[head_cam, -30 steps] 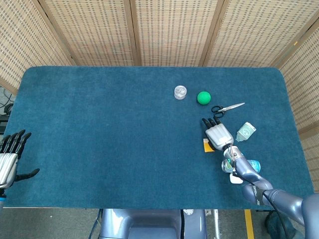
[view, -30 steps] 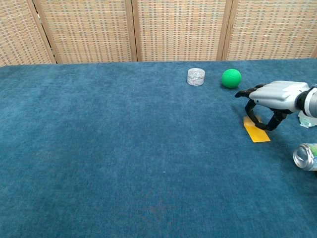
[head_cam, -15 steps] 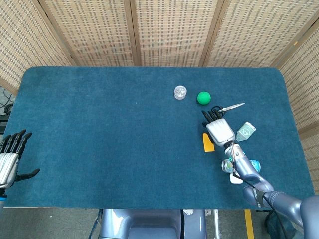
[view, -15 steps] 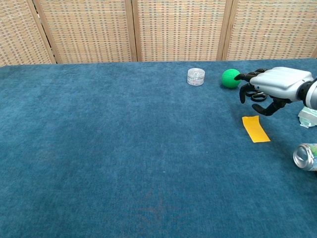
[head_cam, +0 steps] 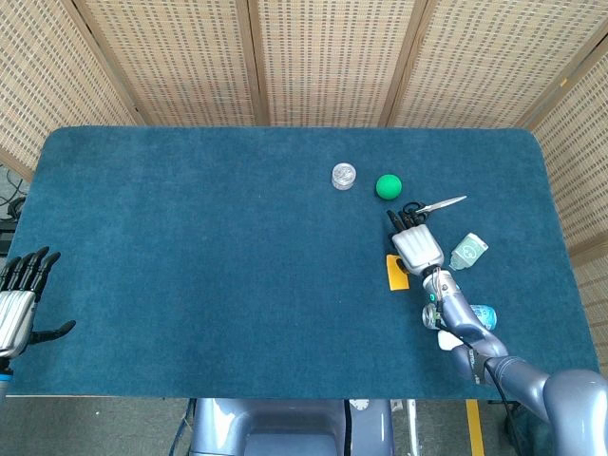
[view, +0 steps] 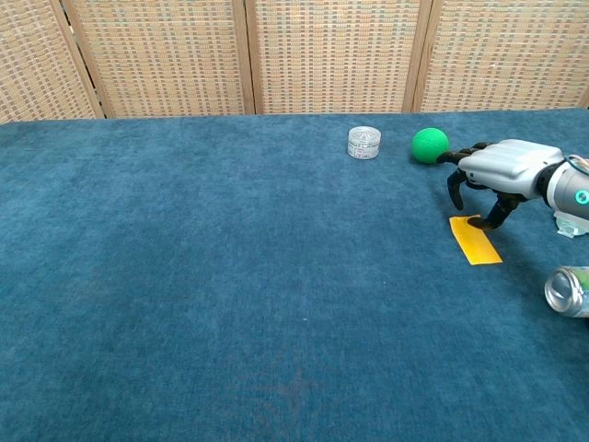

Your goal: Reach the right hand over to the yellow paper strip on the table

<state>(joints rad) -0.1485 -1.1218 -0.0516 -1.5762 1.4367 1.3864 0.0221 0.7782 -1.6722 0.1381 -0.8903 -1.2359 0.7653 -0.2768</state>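
Observation:
The yellow paper strip (view: 476, 239) lies flat on the blue table cloth at the right, also visible from the head view as the strip (head_cam: 396, 273). My right hand (view: 502, 170) hovers palm down over the strip's far end, fingers arched downward and apart, holding nothing. One dark fingertip (view: 490, 219) reaches down to the strip's far right corner. In the head view the right hand (head_cam: 418, 245) covers the strip's upper right part. My left hand (head_cam: 19, 299) stays at the table's near left edge, fingers spread, empty.
A green ball (view: 429, 145) and a clear round jar (view: 364, 142) sit just beyond the right hand. Scissors (head_cam: 432, 206) lie behind it. A pale packet (head_cam: 467, 252) and a tipped can (view: 571, 290) lie to its right.
The right hand lifted off the strip and drifted toward the green ball, then came back down, its fingertips now at the strip's far end. The left hand has not moved.

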